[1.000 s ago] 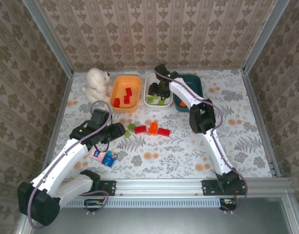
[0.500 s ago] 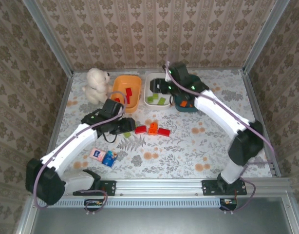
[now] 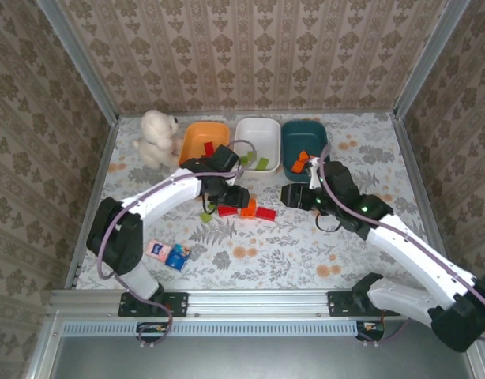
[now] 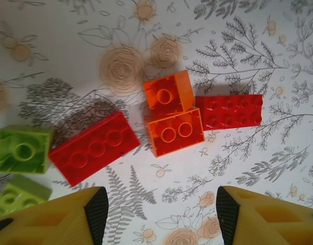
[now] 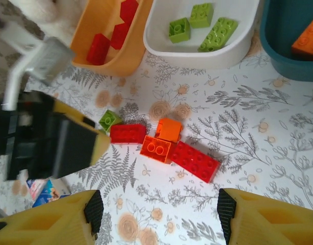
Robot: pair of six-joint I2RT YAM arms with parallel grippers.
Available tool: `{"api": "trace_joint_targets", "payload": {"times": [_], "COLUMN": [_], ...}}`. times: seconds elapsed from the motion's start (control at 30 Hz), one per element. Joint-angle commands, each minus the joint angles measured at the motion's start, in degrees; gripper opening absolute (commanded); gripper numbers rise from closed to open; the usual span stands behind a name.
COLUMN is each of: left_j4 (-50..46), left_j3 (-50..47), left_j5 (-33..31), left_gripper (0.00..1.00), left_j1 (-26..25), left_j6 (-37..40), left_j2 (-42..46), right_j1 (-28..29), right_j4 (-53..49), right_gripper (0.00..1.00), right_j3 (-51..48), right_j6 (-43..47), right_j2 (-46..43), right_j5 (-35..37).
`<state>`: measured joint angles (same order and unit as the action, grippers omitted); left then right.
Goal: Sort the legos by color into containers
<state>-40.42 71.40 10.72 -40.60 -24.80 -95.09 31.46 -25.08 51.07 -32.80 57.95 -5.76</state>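
The loose bricks (image 3: 248,208) sit in the middle of the top view, hemmed by the left gripper (image 3: 229,199) at their upper left and the right gripper (image 3: 290,195) at their right. The orange tray (image 3: 199,142), white tray (image 3: 258,138) and teal tray (image 3: 302,138) line the upper middle. Bare table (image 3: 306,257) lies open across the lower centre and right, while the plush toy (image 3: 157,136) blocks the upper left and the packets (image 3: 167,254) the lower left.

Left end effector (image 3: 227,197) above loose legos (image 3: 248,208)
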Motion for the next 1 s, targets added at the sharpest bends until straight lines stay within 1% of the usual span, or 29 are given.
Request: {"api": "trace_joint_targets", "payload": {"times": [0.0, 0.13, 0.23, 0.33, 0.43, 0.53, 0.77, 0.97], "left_j4": [-1.8, -1.3, -0.4, -1.9, -5.0, -4.7, -2.2, -0.3], "left_j3": [0.9, 0.9, 3.0, 8.0, 12.9, 15.5, 18.8, 17.5], "left_j5": [-0.4, -2.3, -1.8, -0.7, -3.6, -6.5, -7.6, -7.6], "left_gripper": [0.61, 0.63, 0.64, 0.63, 0.65, 0.7, 0.76, 0.81], "left_j1": [-3.0, -5.1, -5.7, -7.6, -10.8, -13.0, -13.7, -13.8], "left_j6": [-1.3, -3.4, -1.5, 5.1, 14.2, 22.8, 34.6, 42.0], "left_j2": [-1.9, -3.5, -4.8, -8.3, -12.4, -15.6, -19.6, -21.6], "right_j1": [0.2, 0.2, 0.2, 0.2, 0.2, 0.1, -0.2, -0.4], "right_j4": [-3.5, -4.7, -5.4, -5.4, -5.4, -8.0, -15.9, -21.9], "right_gripper": [0.65, 0.65, 0.65, 0.65, 0.65, 0.66, 0.69, 0.71], "right_j3": [-2.0, -2.9, -3.6, -4.2, -4.4, -3.8, 0.9, 4.2], "right_j6": [-2.1, -2.9, -3.0, -3.3, -3.5, -3.5, -4.4, -4.0], "right_j2": [-3.1, -4.9, -5.8, -6.6, -8.9, -11.8, -17.5, -19.7], "right_j5": [2.7, 3.1, 3.2, 3.4, 3.6, 4.9, 8.3, 9.8]}}
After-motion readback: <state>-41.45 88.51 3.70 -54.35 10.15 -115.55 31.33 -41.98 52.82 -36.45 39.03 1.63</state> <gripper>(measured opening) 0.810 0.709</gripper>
